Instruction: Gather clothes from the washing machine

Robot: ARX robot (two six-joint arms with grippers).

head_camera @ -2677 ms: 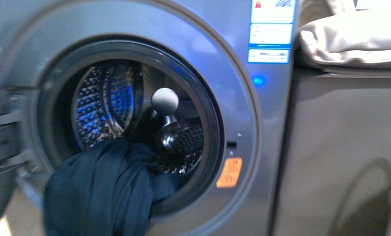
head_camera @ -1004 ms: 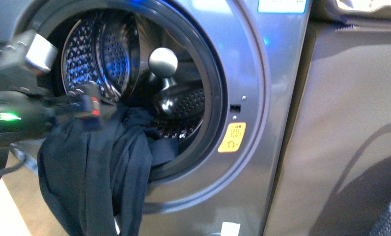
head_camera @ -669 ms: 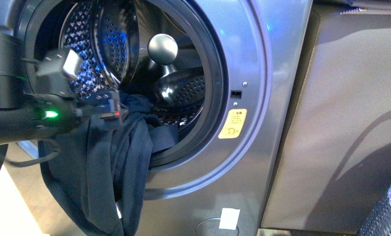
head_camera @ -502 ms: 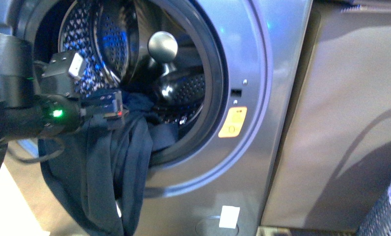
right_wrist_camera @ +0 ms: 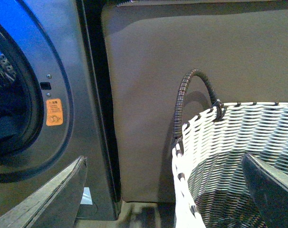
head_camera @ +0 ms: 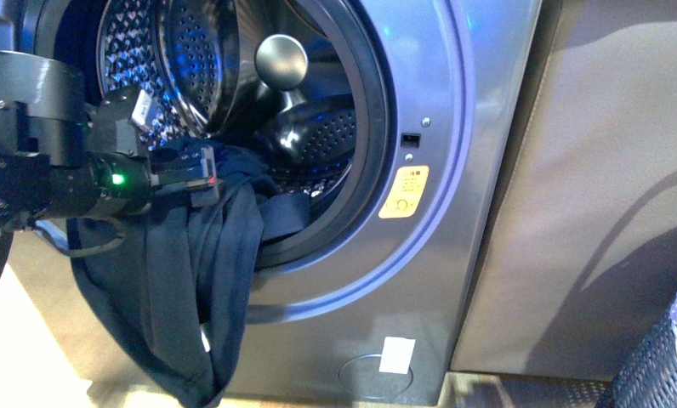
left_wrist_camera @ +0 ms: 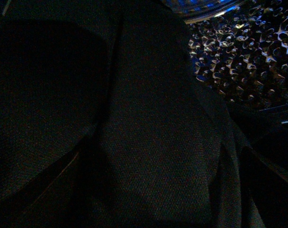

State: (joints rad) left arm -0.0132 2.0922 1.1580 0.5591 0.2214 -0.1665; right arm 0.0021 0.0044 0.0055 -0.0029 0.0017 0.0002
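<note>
Woven white basket [right_wrist_camera: 229, 137] with dark handle [right_wrist_camera: 182, 92], brown sofa side [head_camera: 590, 187]

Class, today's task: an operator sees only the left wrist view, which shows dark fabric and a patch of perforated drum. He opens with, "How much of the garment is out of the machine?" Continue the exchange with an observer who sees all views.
Observer: Most of the clothes hang out over the porthole rim, down the front of the washing machine; one end lies in the drum.
Operator: Where am I on it?
Observer: The left gripper is at the top of the hanging fabric, in front of the opening.
Operator: Anywhere to drop it?
Observer: A woven basket stands to the machine's right.
</note>
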